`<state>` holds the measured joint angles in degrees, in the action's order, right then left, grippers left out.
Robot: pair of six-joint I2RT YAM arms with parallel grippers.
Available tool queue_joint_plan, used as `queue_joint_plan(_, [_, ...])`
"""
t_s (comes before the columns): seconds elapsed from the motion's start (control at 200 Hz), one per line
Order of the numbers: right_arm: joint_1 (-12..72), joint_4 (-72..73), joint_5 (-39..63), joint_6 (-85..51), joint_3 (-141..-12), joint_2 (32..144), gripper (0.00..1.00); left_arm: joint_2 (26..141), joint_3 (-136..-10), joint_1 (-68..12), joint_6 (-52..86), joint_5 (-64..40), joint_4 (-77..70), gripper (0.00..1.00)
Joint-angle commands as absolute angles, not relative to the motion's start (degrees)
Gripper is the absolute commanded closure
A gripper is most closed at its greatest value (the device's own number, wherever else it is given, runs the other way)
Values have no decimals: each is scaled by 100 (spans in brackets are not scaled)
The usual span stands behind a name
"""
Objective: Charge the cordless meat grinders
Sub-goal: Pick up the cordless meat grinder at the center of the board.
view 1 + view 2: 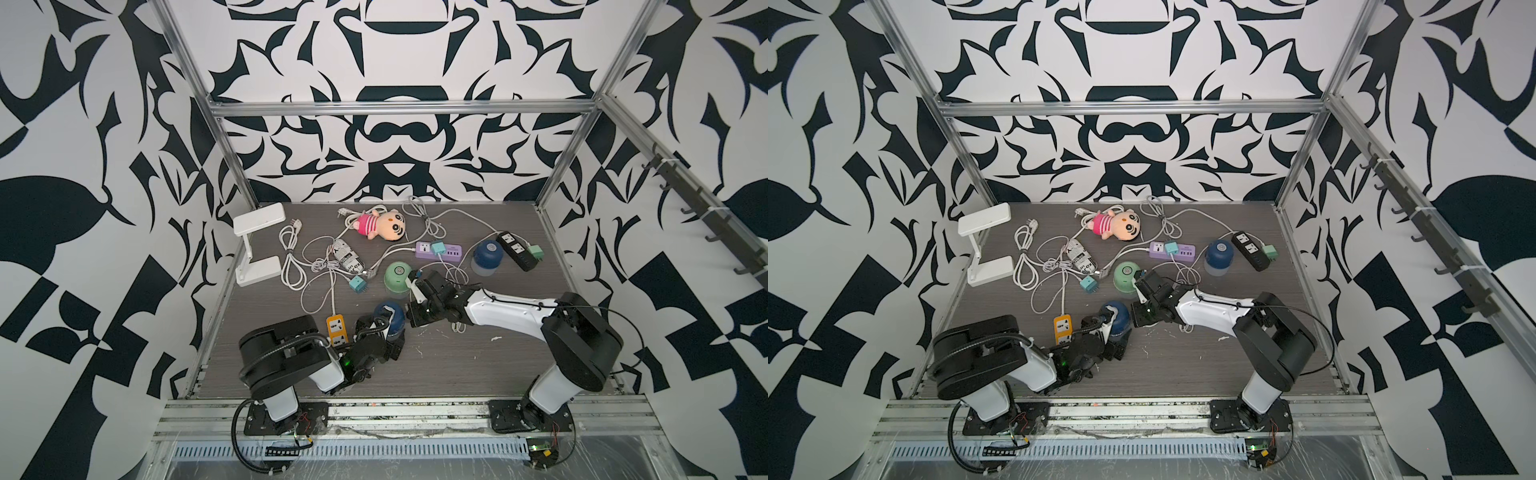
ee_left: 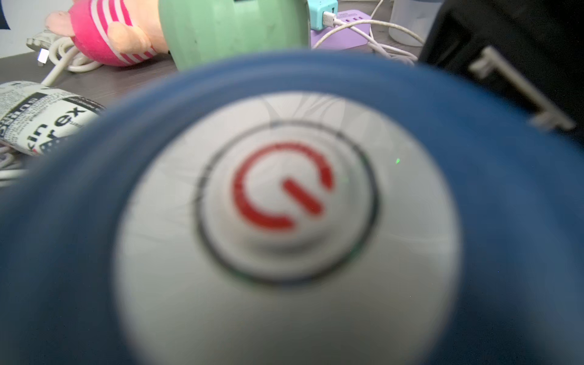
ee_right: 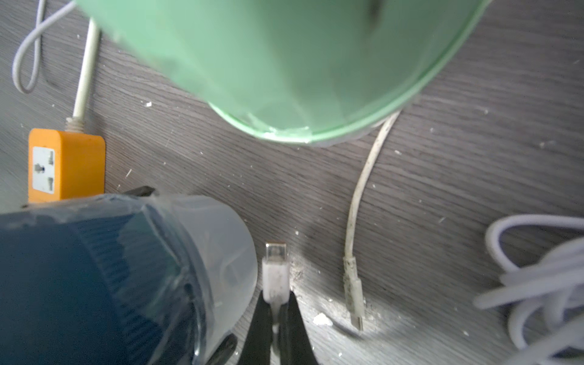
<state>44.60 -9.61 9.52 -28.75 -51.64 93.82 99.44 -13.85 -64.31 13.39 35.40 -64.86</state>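
A dark blue meat grinder (image 1: 394,316) lies tilted at the front middle, held between the fingers of my left gripper (image 1: 390,328). Its silver top with a red power symbol (image 2: 284,189) fills the left wrist view. My right gripper (image 3: 275,298) is shut on a white USB cable plug (image 3: 275,268), just off the clear cup base (image 3: 221,246) of that grinder. The mint green grinder (image 1: 397,277) stands right behind, close to the right gripper (image 1: 413,280). A second dark blue grinder (image 1: 487,254) stands upright at the right rear.
An orange power strip (image 1: 336,329) lies left of the held grinder. Further back are a purple strip (image 1: 438,251), a black strip (image 1: 517,249), a teal adapter (image 1: 356,284), a plush doll (image 1: 380,224), a white lamp (image 1: 257,245) and tangled white cables (image 1: 291,262). A loose cable plug (image 3: 354,284) lies beside the right gripper.
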Motion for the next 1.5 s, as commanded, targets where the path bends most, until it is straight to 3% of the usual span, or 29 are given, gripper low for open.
queue_joint_plan(0.0, [4438, -1021, 1017, -2836, -5344, 9325, 100, 10298, -1307, -6433, 1302, 3811, -7508, 1])
queue_joint_plan(0.28, [4447, -1051, 998, -2892, -5321, 9282, 100, 10616, -1222, -6434, 1140, 3947, -8016, 1])
queue_joint_plan(0.535, [4447, -1387, 787, -2743, -5256, 8906, 100, 10514, -1190, -6432, 925, 3775, -8016, 22])
queue_joint_plan(0.815, [4501, -2634, 486, -2000, -5474, 8085, 100, 9592, -1296, -6409, 780, 3439, -6862, 34])
queue_joint_plan(1.04, [4921, -3869, 169, -1451, -6136, 7697, 100, 8800, -1608, -6302, 557, 3005, -5771, 38])
queue_joint_plan(1.495, [5214, -4538, 359, -1409, -6649, 7606, 100, 8176, -2065, -6218, 2, 2809, -4879, 39])
